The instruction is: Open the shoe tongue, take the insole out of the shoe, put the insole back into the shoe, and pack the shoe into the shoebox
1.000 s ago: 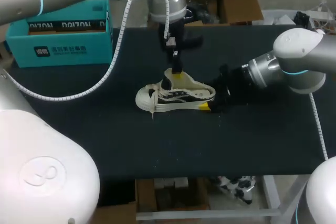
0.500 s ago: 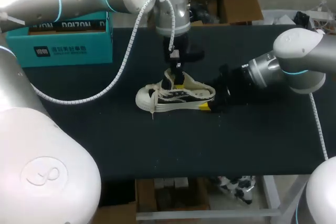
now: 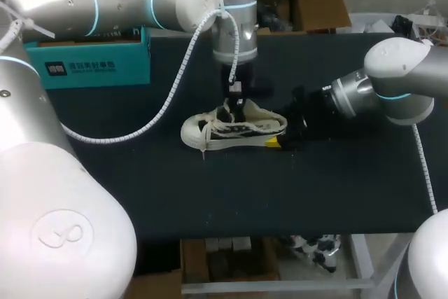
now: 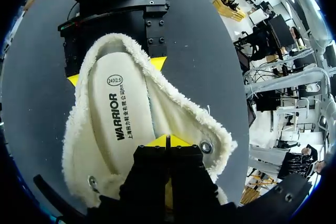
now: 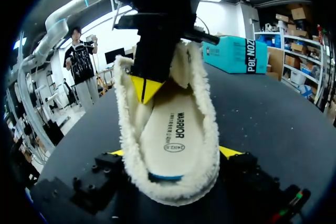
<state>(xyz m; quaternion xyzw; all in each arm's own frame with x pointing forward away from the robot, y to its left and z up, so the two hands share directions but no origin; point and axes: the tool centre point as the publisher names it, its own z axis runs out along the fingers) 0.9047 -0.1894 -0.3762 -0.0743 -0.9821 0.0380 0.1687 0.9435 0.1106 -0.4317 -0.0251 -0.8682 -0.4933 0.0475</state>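
A white fleece-lined shoe [image 3: 234, 129] lies on its sole at the middle of the black table [image 3: 315, 187], toe to the left. Its pale insole [image 4: 118, 114] lies flat inside. My left gripper [image 4: 168, 141] points down into the shoe's opening near the tongue, shut, with its yellow tips together just above the insole and nothing seen between them. My right gripper [image 5: 173, 153] is at the heel, one yellow fingertip [image 5: 231, 152] pressed on each side of it. The teal shoebox [image 3: 91, 54] stands at the back left.
The left arm's white cable [image 3: 168, 89] hangs in a loop over the table between the shoebox and the shoe. Bare black tabletop lies in front of the shoe and to its right.
The left arm has lowered its shut gripper into the shoe's opening. The shoe and the right gripper have stayed in place.
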